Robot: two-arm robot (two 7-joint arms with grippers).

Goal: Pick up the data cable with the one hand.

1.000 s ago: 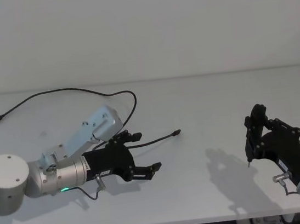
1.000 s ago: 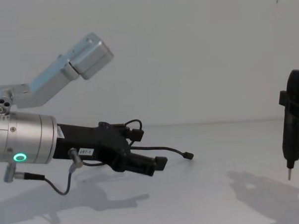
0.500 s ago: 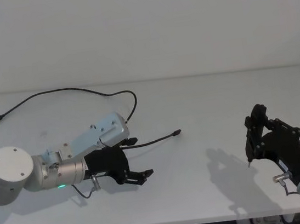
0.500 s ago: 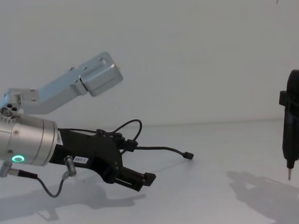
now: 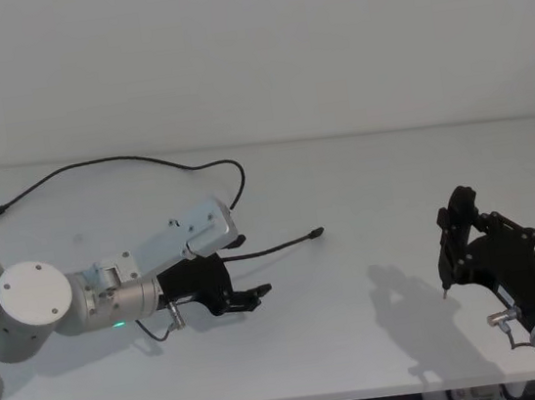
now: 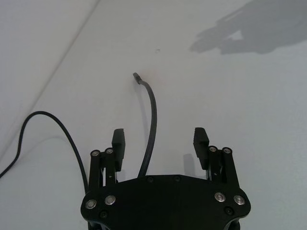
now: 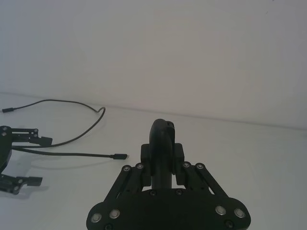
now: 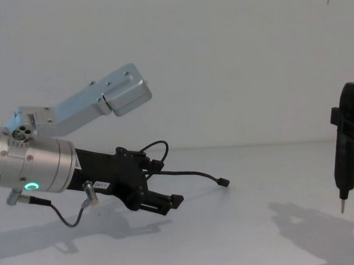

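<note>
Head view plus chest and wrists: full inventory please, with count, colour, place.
data cable: 1, black, lying on the table, curving from the far left to a plug end near the centre
pointed stylus: 1, black, tip down above the table on the right
table: 1, white, across the foreground
wall: 1, white, behind the table
left tool: 1, black on a silver arm with a green ring light, open, low over the table with the data cable running between its fingers
right tool: 1, black, on the right, shut on the pointed stylus
</note>
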